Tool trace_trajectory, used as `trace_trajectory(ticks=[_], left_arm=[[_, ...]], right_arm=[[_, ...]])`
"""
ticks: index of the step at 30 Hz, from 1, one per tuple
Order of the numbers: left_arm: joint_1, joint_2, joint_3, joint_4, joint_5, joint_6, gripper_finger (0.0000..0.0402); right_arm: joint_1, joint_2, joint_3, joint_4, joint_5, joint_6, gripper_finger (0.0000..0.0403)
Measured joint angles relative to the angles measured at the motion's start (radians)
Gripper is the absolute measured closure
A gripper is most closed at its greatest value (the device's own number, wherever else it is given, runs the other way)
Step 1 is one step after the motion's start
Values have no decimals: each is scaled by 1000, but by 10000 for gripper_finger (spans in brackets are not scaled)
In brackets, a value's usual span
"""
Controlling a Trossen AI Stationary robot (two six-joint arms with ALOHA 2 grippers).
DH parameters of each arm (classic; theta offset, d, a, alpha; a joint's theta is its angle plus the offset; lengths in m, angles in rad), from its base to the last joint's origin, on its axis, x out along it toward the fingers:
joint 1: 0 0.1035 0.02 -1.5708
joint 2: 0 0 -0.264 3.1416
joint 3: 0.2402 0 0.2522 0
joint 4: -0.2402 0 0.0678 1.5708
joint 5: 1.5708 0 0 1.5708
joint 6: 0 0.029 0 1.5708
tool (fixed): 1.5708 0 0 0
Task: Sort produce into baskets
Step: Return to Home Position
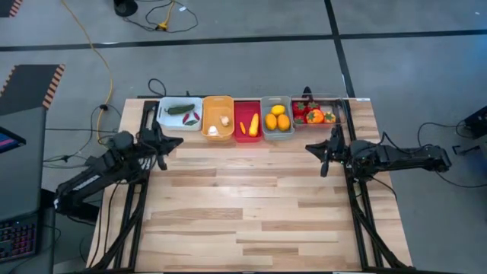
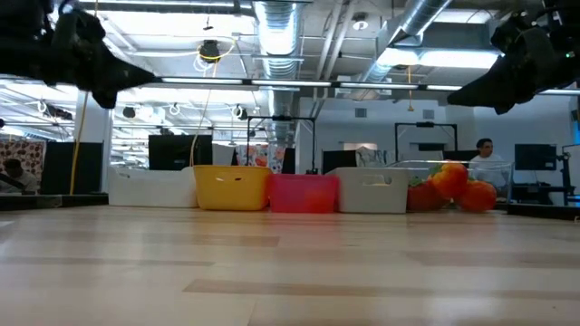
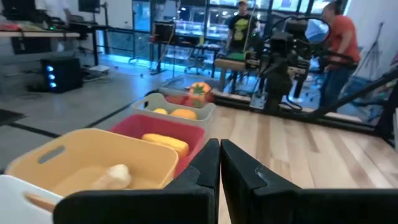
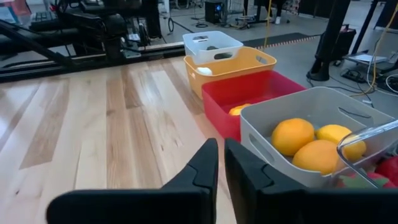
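Observation:
Five baskets stand in a row along the table's far edge. The white one (image 1: 180, 114) holds a green piece and red chillies. Garlic (image 3: 112, 177) lies in the orange one (image 1: 218, 118), yellow corn in the red one (image 1: 248, 122) and lemons (image 4: 292, 135) in the grey one (image 1: 277, 116). The clear one (image 1: 319, 113) holds tomatoes and peppers. My left gripper (image 1: 169, 144) hangs shut and empty above the table, near the white and orange baskets. My right gripper (image 1: 313, 148) hangs shut and empty just in front of the grey and clear baskets.
The wooden tabletop (image 1: 251, 205) stretches bare from the baskets to the near edge. Both arms hang well above it at the table's left and right sides (image 2: 82, 45) (image 2: 517, 63). People stand in the room beyond the table (image 3: 339, 43).

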Motion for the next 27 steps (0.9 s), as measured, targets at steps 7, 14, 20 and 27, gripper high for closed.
trace_trajectory(ticks=[7, 14, 20, 27], left_arm=[[0, 0, -164, 261, 8, -68, 401], [-15, 1, -164, 269, -13, 2, 401], [-50, 1, -165, 266, -42, 30, 401], [-146, 9, -165, 230, -108, 43, 401]], right_arm=[[1, 0, -28, 83, -1, -1, 374], [1, 0, -151, 275, -4, -11, 371], [0, 0, -224, 399, -4, -10, 365], [-2, 0, -224, 395, 1, -20, 377]])
